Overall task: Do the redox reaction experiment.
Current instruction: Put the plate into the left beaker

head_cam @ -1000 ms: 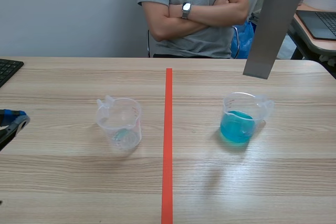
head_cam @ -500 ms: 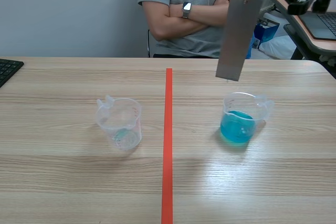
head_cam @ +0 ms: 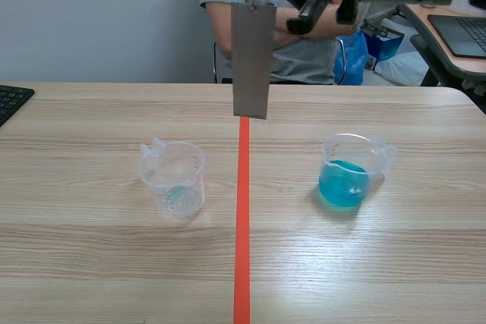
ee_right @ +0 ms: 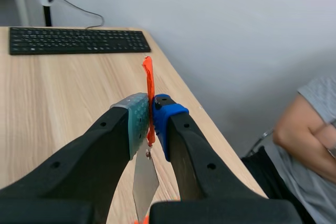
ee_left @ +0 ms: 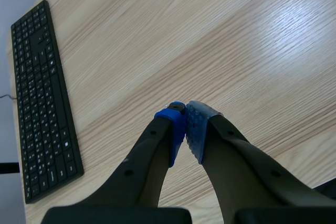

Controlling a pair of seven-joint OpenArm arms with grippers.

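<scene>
Metal plate (head_cam: 251, 60): hangs upright from an orange strap (ee_right: 149, 90), in the air over the far end of the tape line (head_cam: 242, 210).
Right tool (ee_right: 150, 109): raised, pinching the orange strap.
Clear beaker (head_cam: 174, 178): left of the line.
Blue-liquid beaker (head_cam: 348, 172): right of the line.
Left tool (ee_left: 185, 124): closed on nothing, over the tabletop (ee_left: 173, 35) near a keyboard (ee_left: 42, 103).

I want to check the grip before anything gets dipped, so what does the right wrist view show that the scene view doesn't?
Only the right wrist view shows the fingers shut on the orange-red strap. Only the scene view shows the clear beaker, the beaker of blue liquid and the tape line between them. Both show the grey metal strip hanging from the strap, and the person across the table.
</scene>
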